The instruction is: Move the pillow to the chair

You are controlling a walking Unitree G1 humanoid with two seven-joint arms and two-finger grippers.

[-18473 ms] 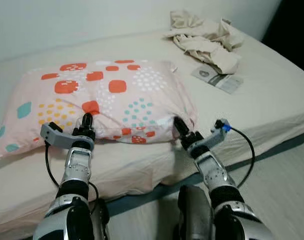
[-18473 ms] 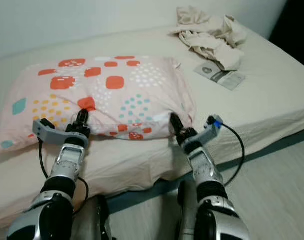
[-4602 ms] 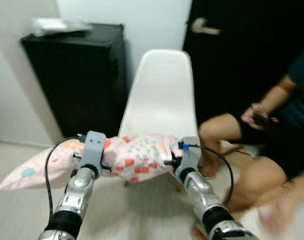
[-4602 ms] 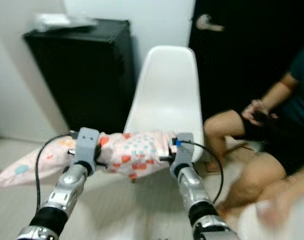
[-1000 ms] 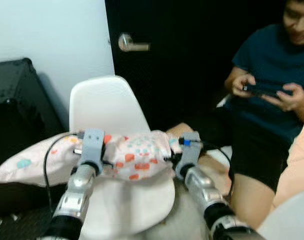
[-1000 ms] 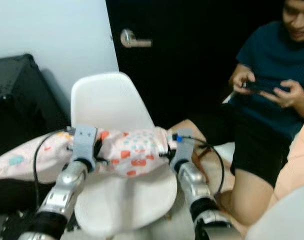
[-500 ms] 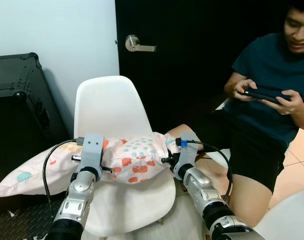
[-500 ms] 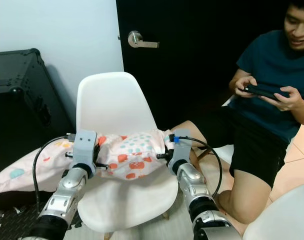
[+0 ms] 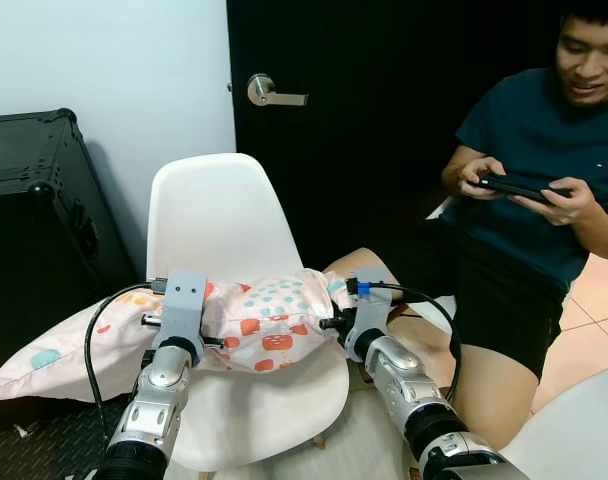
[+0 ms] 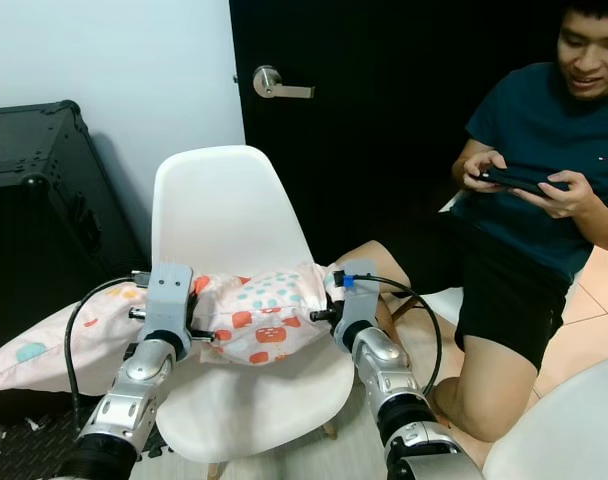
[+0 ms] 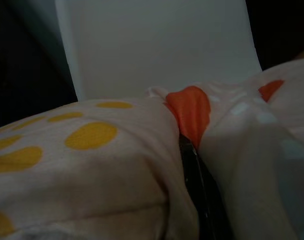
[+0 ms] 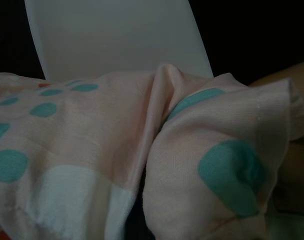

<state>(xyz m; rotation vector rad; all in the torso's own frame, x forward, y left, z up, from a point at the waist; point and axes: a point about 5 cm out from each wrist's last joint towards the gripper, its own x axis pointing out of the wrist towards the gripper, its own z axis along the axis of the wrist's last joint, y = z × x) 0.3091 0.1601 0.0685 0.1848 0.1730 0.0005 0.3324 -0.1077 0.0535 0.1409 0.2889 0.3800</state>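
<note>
The pink pillow (image 9: 269,318), dotted orange and teal, hangs between my two grippers just over the seat of the white shell chair (image 9: 209,215). Its long left end (image 9: 44,355) droops past the chair's side. My left gripper (image 9: 202,328) is shut on the pillow's front edge, and one black finger (image 11: 196,172) is pinched into a fold. My right gripper (image 9: 334,318) is shut on the pillow's right corner (image 12: 212,150), its fingers buried in cloth. I cannot tell whether the pillow touches the seat (image 10: 269,400).
A person (image 9: 544,170) sits close on the right holding a phone, one knee (image 9: 359,265) beside my right gripper. A black case (image 9: 34,200) stands left of the chair. Behind is a black door with a handle (image 9: 269,92). A white rounded surface (image 9: 574,425) sits at the front right.
The pillow has come off the bed and been carried to the chair, held by both grippers throughout. Over the last second the view steadied and the pillow sank slightly toward the seat.
</note>
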